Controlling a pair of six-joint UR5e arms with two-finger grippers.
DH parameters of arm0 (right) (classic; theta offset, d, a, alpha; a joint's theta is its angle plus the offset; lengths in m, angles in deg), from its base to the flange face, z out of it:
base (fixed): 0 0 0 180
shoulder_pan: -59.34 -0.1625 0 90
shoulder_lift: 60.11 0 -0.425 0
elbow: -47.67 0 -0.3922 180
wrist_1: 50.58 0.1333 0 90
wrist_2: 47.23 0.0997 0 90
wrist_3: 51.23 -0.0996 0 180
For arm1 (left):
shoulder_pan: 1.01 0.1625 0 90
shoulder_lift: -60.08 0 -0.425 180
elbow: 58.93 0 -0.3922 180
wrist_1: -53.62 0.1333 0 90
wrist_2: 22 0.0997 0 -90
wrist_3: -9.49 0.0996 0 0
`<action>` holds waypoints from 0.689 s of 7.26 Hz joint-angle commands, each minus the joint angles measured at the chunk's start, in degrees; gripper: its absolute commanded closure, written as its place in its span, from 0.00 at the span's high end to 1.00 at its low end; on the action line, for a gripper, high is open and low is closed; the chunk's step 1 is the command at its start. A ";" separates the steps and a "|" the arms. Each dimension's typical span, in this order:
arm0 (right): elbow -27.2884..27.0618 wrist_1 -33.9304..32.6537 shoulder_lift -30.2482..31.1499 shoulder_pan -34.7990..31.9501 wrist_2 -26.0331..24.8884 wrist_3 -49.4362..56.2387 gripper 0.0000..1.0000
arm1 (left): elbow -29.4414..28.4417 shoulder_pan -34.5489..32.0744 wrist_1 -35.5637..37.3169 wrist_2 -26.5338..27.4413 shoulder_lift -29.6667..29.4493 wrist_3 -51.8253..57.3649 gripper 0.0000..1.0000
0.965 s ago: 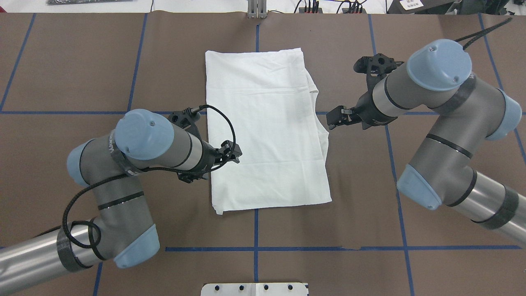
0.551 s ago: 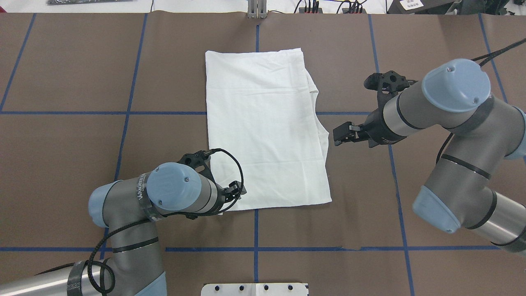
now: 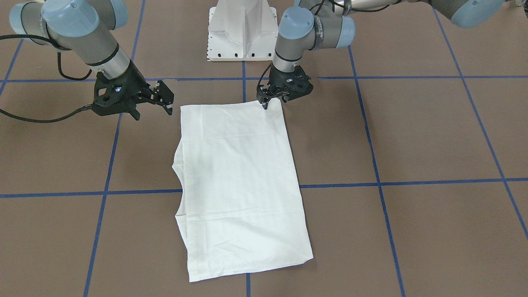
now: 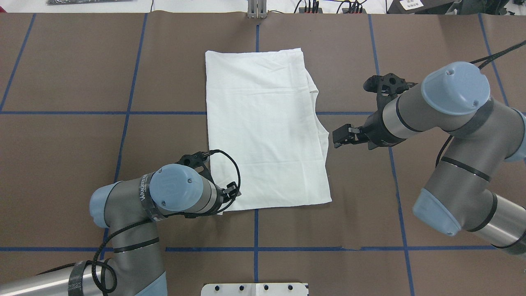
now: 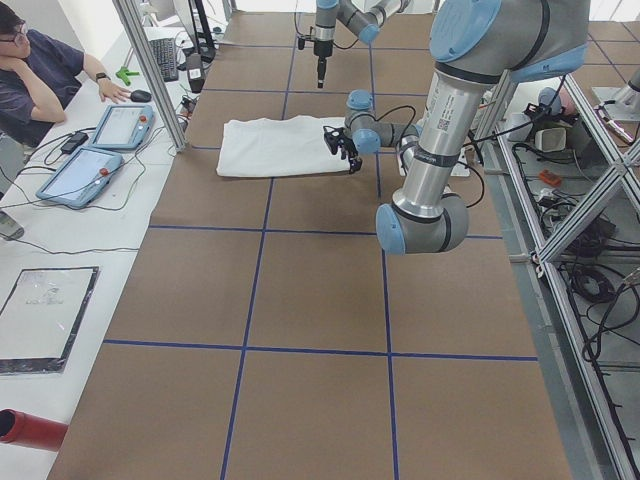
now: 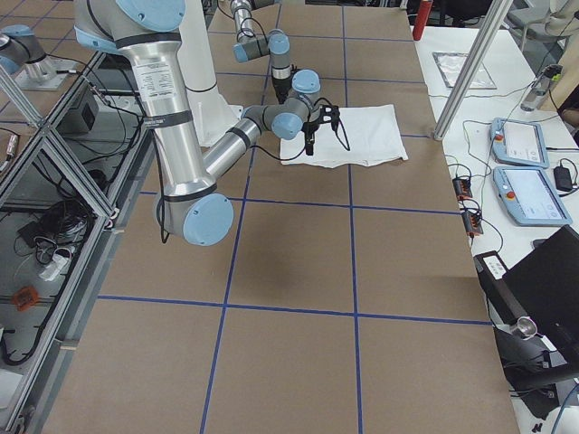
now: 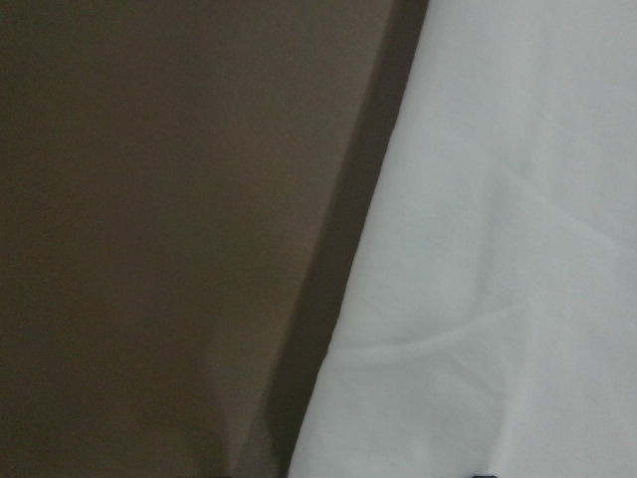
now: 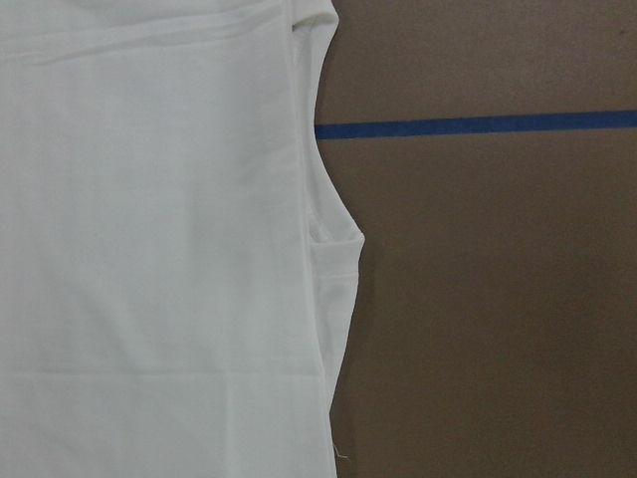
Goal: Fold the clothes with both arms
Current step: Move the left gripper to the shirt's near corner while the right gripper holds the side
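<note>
Front-facing view: a brown paper-covered table [image 3: 412,136] crossed by blue tape lines [image 3: 371,184] fills the picture, with the white pedestal [image 3: 241,29] at its robot-side edge. A white T-shirt [image 3: 239,177], folded into a long rectangle, lies in the middle of the table, its short ends toward the robot-side and operator-side edges. The black two-finger left gripper [image 3: 265,104] points down at the T-shirt's robot-side corner. Its tips meet the cloth, but I cannot tell whether they pinch it. The black two-finger right gripper [image 3: 154,110] hangs just beside the opposite robot-side corner with its jaws apart, holding nothing.

Overhead view: under-layers of the T-shirt [image 4: 263,127] stick out along its long side toward the right gripper [image 4: 337,139]. The wrist hides most of the left gripper [image 4: 233,193]. Black cables [image 4: 328,7] are cut off at the far edge.

Left side view: a seated person [image 5: 40,70] and two touch panels [image 5: 95,165] are at a white bench past the table's far edge. The T-shirt [image 5: 275,145] looks small here.

Right side view: the near arm covers part of the T-shirt [image 6: 362,131], and metal framing stands along the robot's side.

Left wrist view: blurred white cloth [image 7: 498,249] lies beside dark table. No fingers are clear.

Right wrist view: the cloth's stepped edge [image 8: 328,249] lies against brown paper.
</note>
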 commanded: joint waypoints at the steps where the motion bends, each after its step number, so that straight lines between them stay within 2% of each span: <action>1: -0.01 0.00 -0.08 0.00 -0.03 -0.01 1.00 | -0.08 -0.54 0.31 0.01 -0.01 0.09 0.68; 5: 0.07 0.09 0.01 0.00 -0.21 0.08 1.00 | 0.09 -0.36 0.22 -0.26 -0.36 0.09 0.67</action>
